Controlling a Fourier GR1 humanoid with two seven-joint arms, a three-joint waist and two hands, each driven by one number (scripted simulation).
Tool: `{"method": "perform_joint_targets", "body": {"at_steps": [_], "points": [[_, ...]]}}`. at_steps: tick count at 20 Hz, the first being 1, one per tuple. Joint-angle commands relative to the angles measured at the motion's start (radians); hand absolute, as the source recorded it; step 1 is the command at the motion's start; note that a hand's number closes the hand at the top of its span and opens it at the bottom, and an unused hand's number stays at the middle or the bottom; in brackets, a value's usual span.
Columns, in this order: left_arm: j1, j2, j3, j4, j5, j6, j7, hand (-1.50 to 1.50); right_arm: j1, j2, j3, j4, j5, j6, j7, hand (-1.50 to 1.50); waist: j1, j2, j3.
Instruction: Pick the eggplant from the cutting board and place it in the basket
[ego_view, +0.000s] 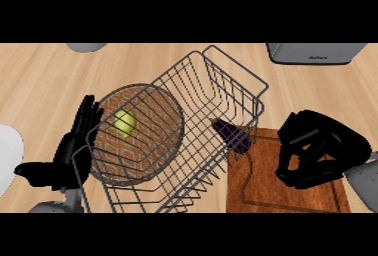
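**Eggplant against the basket's right wall, right hand curled and empty**

The wire basket sits tilted across the middle of the wooden counter, running from the far right toward the near left. Under its left part lies a round patterned plate with a yellow-green fruit on it.

The eggplant, dark purple, lies at the far-left corner of the cutting board, its stem end pointing up against the basket's right-hand wire wall. Whether it sits just inside the wires or only leans on them from outside cannot be told here.

The right hand hangs over the board's right side, fingers curled inward toward the palm, with nothing in its hold; it is beside the eggplant but apart from it.

The left hand stands at the basket's left edge, fingers straight and pointing up, alongside the plate's rim and holding nothing.

A grey appliance stands at the counter's far-right edge, a grey rounded object at the far-left edge, and a white dish at the left edge.
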Motion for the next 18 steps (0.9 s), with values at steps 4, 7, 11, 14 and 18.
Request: {"method": "perform_joint_targets", "body": {"at_steps": [4,7,11,14,18], "points": [[-0.035,-0.009,0.025,-0.024,-0.007,-0.003,0.052,0.00,-0.207,0.200,0.030,0.277,0.117,0.016,-0.028,1.50,0.012,0.003,0.000],[-0.036,-0.006,0.036,-0.037,-0.016,-0.020,0.075,0.00,-0.243,0.225,-0.009,0.267,0.133,0.049,0.014,1.50,-0.002,-0.001,0.000],[0.002,-0.021,0.029,-0.049,-0.036,-0.024,0.064,0.00,-0.238,0.269,0.023,0.366,0.262,-0.009,-0.091,1.50,-0.002,0.000,0.000],[-0.033,-0.043,0.043,0.002,-0.040,-0.024,0.043,0.00,-0.256,0.324,0.042,0.438,0.343,-0.075,-0.127,1.50,-0.002,0.000,0.000],[0.019,-0.046,0.036,-0.002,-0.044,-0.051,-0.002,0.00,-0.290,0.413,0.049,0.517,0.373,-0.118,-0.107,1.50,0.004,0.002,0.000]]}}
